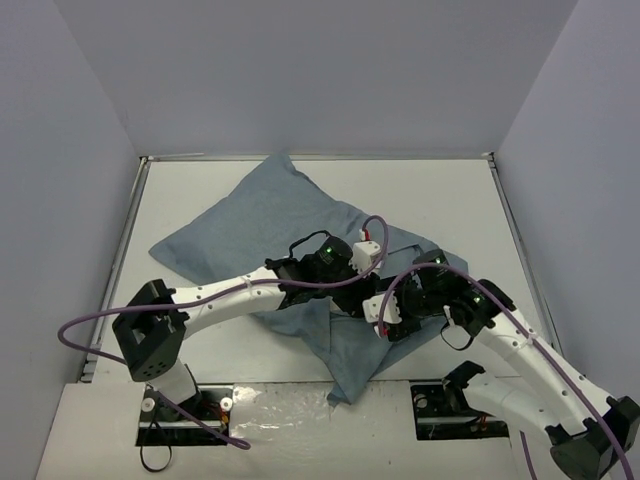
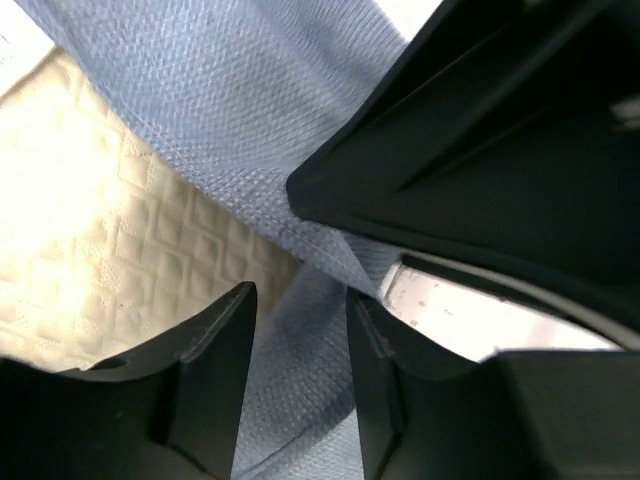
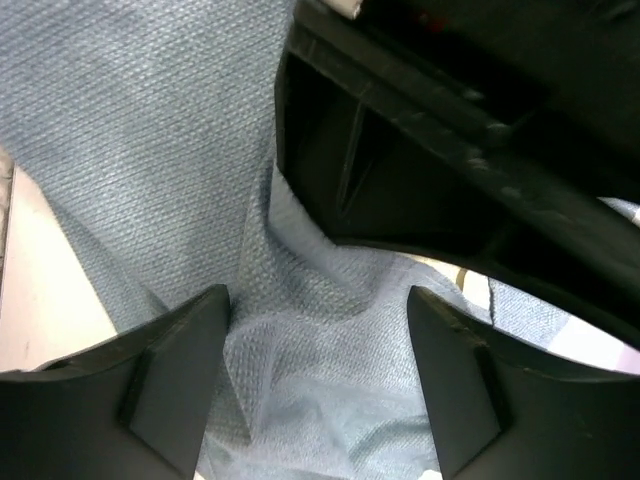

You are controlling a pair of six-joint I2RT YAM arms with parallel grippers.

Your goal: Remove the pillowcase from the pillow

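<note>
pillowcase on table, long axis far-left to near-right | pillow bare just beside left gripper, cloth in its narrow gap, i can't tell if pinched | right gripper spread wide over cloth, holding nothing

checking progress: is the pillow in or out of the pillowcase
Mostly in: the pillowcase covers it overhead; only a cream patch of pillow shows at the left wrist.

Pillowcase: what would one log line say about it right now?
pillowcase: covers most of pillow | pillow: cream patch showing | left gripper: open, cloth fold in its gap | right gripper: open over cloth
</note>
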